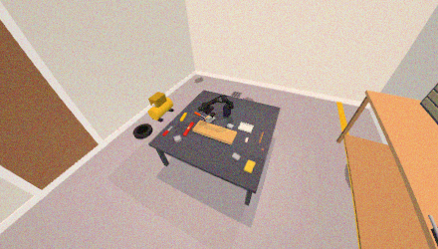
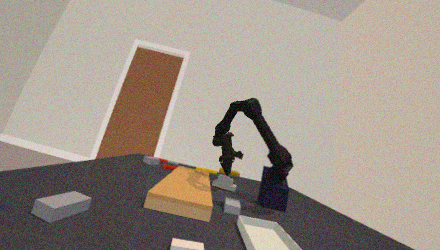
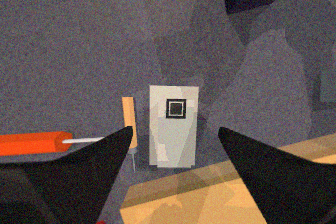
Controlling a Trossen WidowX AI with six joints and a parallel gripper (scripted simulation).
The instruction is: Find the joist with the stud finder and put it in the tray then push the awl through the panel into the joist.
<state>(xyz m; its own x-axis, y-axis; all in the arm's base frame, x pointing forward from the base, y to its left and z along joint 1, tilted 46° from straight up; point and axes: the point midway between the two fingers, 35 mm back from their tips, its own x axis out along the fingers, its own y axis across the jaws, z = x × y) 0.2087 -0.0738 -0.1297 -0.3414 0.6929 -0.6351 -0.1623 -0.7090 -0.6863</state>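
Observation:
The stud finder [image 3: 174, 142] [image 2: 224, 182] [image 1: 210, 120] is a pale grey block with a dark square on top. It lies on the table beside the long edge of the tan floor panel [image 3: 200, 207] [image 2: 181, 191] [image 1: 219, 132]. My gripper [image 3: 176, 130] is open, above the stud finder, with a fingertip on each side of it in the wrist view. The awl [image 3: 130, 120], with a tan handle and thin metal tip, lies left of the stud finder, partly behind the left fingertip. The white tray [image 2: 259, 221] [image 1: 246, 126] holds nothing visible. The joist is hidden.
An orange-red screwdriver [image 3: 32, 143] lies left of the awl, its shaft pointing at it. A small grey block [image 2: 232, 205] stands between panel and tray. A larger grey block [image 2: 62, 205], a yellow block [image 1: 250, 165] and a red tool [image 1: 188, 128] also lie on the table.

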